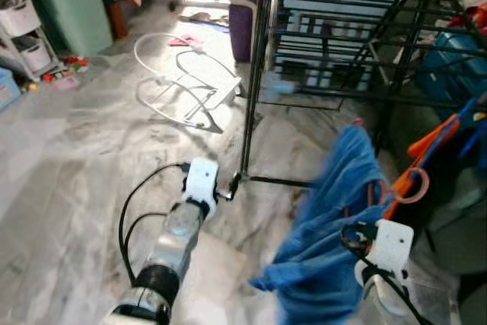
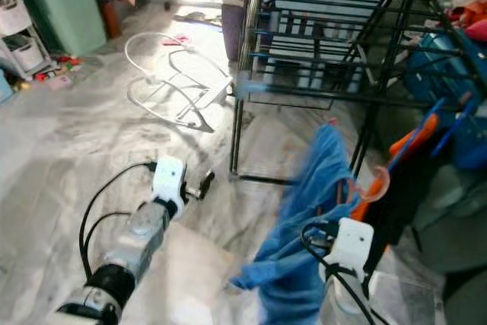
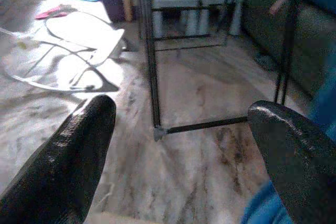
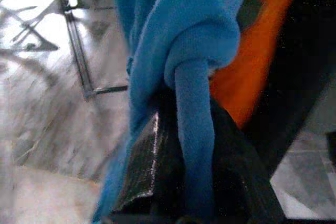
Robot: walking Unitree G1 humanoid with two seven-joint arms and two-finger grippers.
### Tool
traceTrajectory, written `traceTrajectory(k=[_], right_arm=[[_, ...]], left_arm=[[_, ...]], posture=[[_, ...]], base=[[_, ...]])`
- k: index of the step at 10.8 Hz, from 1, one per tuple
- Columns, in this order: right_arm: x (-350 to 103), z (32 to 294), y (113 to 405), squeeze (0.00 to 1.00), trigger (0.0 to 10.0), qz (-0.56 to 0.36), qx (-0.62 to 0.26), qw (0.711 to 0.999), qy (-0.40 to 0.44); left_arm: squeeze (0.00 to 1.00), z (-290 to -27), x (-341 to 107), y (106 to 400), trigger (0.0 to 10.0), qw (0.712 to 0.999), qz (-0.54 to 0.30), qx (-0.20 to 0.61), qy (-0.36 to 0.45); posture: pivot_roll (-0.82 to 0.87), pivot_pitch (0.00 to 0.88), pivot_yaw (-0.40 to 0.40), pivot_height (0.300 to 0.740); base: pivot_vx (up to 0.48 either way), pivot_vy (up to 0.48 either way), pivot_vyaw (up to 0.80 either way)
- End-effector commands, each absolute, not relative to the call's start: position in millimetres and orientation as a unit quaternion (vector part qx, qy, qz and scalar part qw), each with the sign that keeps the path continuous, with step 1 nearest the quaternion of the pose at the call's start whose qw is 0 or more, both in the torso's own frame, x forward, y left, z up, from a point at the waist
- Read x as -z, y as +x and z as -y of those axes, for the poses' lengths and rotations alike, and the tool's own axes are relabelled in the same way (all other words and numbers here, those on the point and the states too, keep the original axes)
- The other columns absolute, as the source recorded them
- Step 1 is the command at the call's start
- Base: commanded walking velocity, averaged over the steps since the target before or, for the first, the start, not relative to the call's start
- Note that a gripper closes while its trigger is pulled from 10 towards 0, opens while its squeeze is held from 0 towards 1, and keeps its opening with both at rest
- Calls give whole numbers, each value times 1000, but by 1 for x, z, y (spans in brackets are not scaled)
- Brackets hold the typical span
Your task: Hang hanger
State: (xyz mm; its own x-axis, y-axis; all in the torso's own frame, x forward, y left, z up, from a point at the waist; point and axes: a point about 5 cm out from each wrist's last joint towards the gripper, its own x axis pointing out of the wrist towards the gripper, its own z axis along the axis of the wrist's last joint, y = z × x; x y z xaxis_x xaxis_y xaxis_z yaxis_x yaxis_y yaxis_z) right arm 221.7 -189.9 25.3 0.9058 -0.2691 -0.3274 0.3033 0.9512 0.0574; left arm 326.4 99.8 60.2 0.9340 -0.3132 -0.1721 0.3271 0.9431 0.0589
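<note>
A blue garment (image 1: 335, 218) hangs on a pink hanger whose hook (image 1: 412, 185) curls up beside it. My right gripper (image 4: 194, 145) is shut on a fold of that blue cloth (image 4: 194, 35), low at the right, with an orange garment (image 4: 252, 77) just behind. The black drying rack (image 1: 342, 36) stands ahead, and its near leg (image 1: 247, 119) comes down to the marble floor. My left gripper (image 1: 228, 190) is open with nothing between its fingers (image 3: 79, 156). It is held low in front of the rack's bottom corner (image 3: 157, 131).
A white wire frame (image 1: 190, 81) lies on the floor to the left of the rack. At the far left stand a green cabinet (image 1: 72, 5) and a white drawer cart (image 1: 23, 32). The orange garment, blue hangers (image 1: 449, 131) and a blue bag (image 1: 456, 66) crowd the right side.
</note>
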Motion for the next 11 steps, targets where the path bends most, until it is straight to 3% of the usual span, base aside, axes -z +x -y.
traceTrajectory(k=[1,5,11], right_arm=[[-34,184,228,0,0,-137,139,979,56],[-34,196,225,0,0,-139,153,977,47],[-33,195,224,0,0,-140,152,977,49]], left_arm=[[0,-106,-60,326,10000,982,-79,162,51],[0,-100,-62,324,10000,978,-65,197,19],[0,-99,-59,321,10000,975,-68,211,2]], posture=[[99,77,-47,740],[92,74,-52,740],[89,79,-56,740]], base=[[0,0,0],[63,0,0],[456,0,0]])
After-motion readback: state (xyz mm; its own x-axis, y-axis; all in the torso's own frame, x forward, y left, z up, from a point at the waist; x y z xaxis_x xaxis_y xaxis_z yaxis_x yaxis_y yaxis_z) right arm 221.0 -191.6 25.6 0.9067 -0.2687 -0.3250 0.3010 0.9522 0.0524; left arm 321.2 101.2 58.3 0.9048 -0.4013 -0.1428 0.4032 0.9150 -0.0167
